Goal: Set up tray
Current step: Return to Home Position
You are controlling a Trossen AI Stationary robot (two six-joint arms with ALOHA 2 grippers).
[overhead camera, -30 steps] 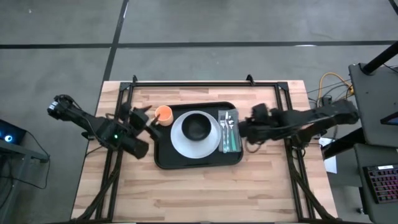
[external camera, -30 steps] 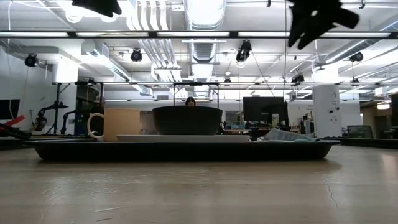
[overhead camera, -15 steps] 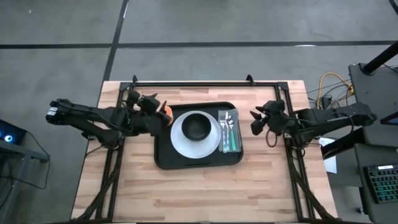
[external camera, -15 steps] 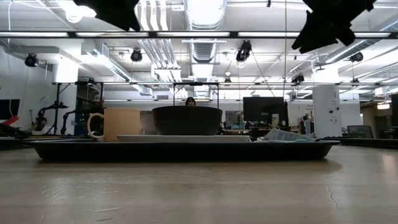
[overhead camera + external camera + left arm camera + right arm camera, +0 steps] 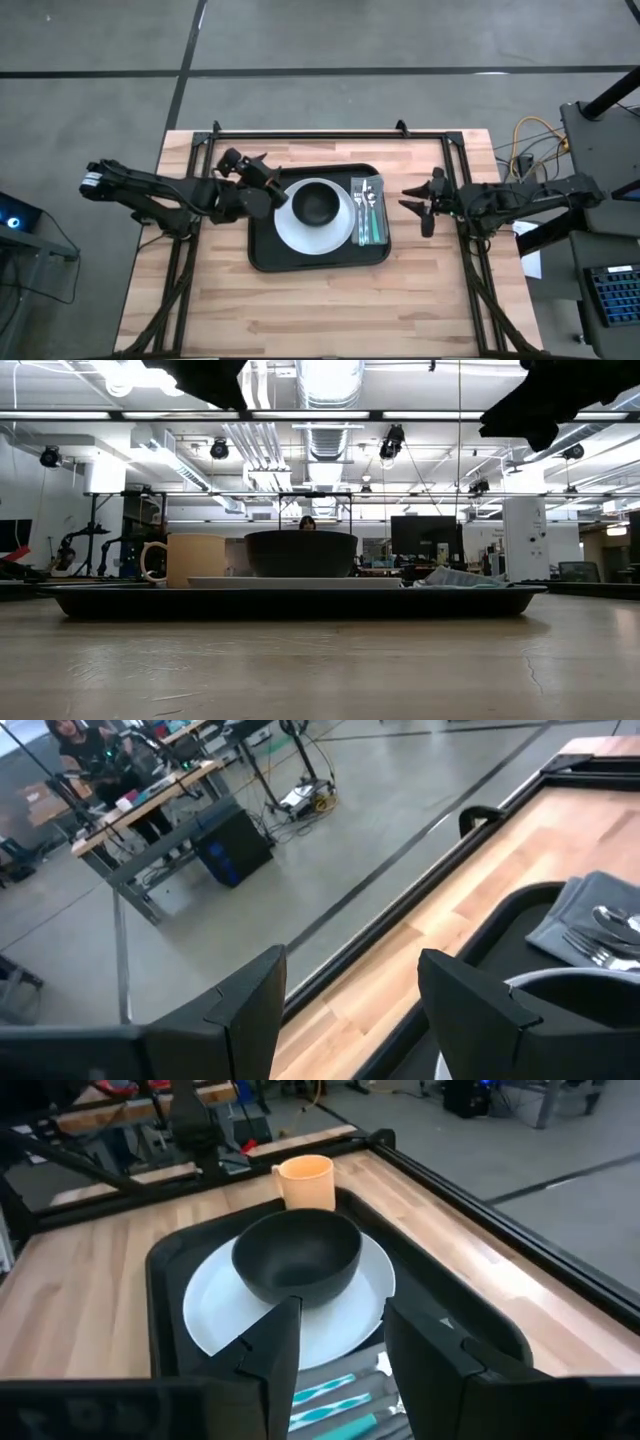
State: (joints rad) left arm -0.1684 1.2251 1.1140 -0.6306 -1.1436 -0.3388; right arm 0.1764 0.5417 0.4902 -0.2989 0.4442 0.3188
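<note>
Since the tray lies mid-frame on the bench, long axis left to right, your left pincer hangs spread above its upper-left corner. The right pincer, also spread, sits just off its right rim.

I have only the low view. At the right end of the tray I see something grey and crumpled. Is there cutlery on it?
Observer: Yes. The high view shows green-handled cutlery lying on the grey napkin, right of the white plate.
Operator: Where are the two grippers?
Observer: The left gripper hangs over the tray's left end, above the cup. The right gripper is off the tray, over the table to its right.
Operator: Do they hold anything?
Observer: No. The wrist views show both open and empty.
</note>
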